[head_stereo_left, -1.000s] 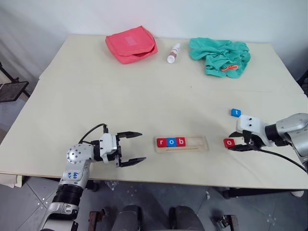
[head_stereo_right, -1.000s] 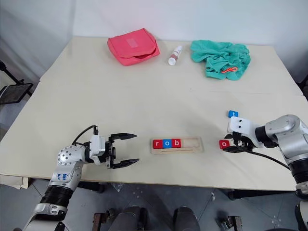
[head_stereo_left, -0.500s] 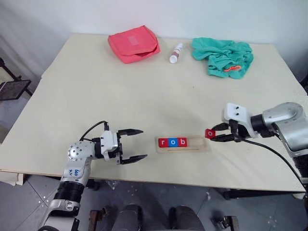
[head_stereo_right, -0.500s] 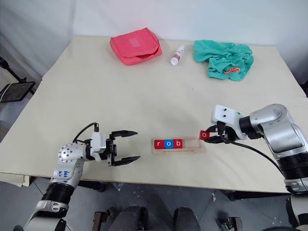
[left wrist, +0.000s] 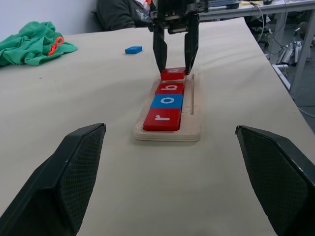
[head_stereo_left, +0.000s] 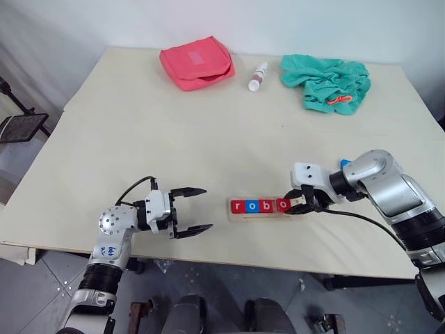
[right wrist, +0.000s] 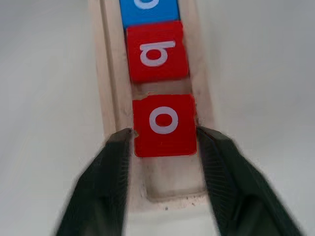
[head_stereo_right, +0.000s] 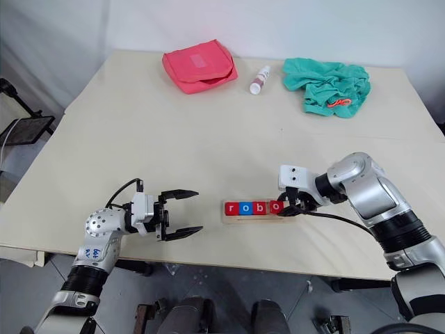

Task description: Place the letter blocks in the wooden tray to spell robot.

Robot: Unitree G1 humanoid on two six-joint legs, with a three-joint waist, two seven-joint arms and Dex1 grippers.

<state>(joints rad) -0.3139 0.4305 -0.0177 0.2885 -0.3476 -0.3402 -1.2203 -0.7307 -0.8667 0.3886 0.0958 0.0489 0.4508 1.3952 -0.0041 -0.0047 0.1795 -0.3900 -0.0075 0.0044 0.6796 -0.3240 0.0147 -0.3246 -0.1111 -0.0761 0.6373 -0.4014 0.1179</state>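
Observation:
The wooden tray (head_stereo_left: 259, 216) lies near the table's front edge. Four letter blocks sit in its groove: red r (head_stereo_left: 238, 206), blue o (head_stereo_left: 251, 206), red b (head_stereo_left: 263, 206) and a second red o (right wrist: 164, 123). That last tile lies flat beside the b with a small gap. My right gripper (head_stereo_left: 288, 206) stands over it, opening, one finger close on each side of the tile. A blue block (left wrist: 133, 49) rests on the table behind my right arm. My left gripper (head_stereo_left: 207, 208) hovers open left of the tray, pointing at it, holding nothing.
At the table's far side lie a red pouch (head_stereo_left: 196, 62), a small white bottle (head_stereo_left: 257, 75) and a crumpled green cloth (head_stereo_left: 327, 80). Bare tabletop stretches between them and the tray. The table's front edge runs a short way in front of the tray's near side.
My right gripper carried the red o leftward from the table's right side to the tray, where it now lies beside the b, and its fingers are starting to spread. The left arm stayed still.

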